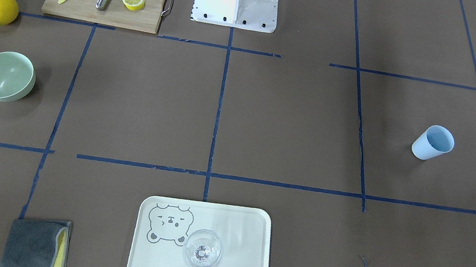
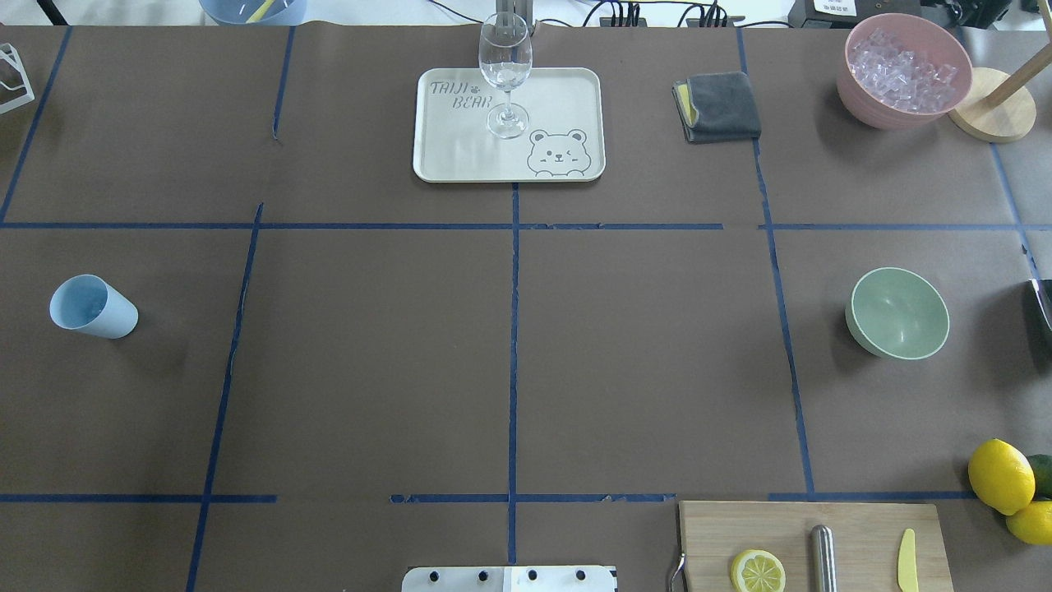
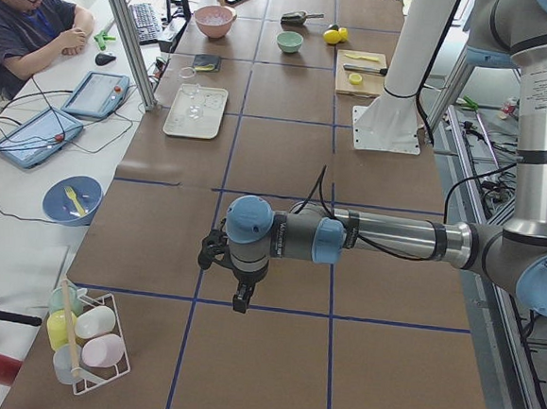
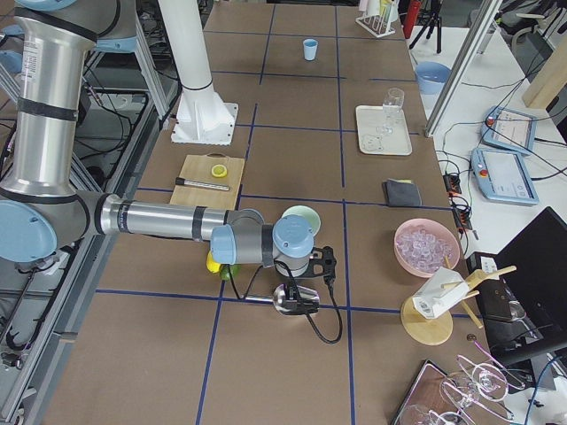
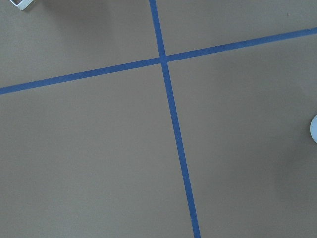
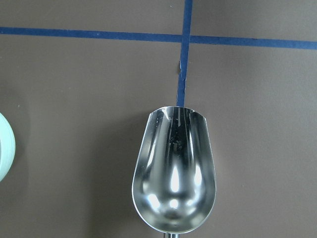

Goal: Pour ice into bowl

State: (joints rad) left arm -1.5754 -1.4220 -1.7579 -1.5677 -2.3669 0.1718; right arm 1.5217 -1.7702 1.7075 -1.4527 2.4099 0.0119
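Observation:
The ice (image 2: 902, 64) is a heap of clear cubes in a pink bowl (image 2: 871, 105) at the far right; it also shows in the exterior right view (image 4: 426, 243). The mint-green bowl (image 2: 897, 313) stands empty, also in the front view (image 1: 4, 76). My right gripper (image 4: 304, 301) hovers near this bowl (image 4: 306, 215); it is open. An empty metal scoop (image 6: 174, 173) fills the right wrist view, its handle hidden. My left gripper (image 3: 238, 299) hangs over bare table, and it is open.
A light blue cup (image 2: 90, 306) stands on the left. A tray (image 2: 575, 90) holds a wine glass (image 2: 505, 66). A grey cloth (image 2: 719, 105), a cutting board (image 1: 102, 14) with lemon slice (image 1: 134, 0), and whole lemons (image 1: 3, 9) lie around.

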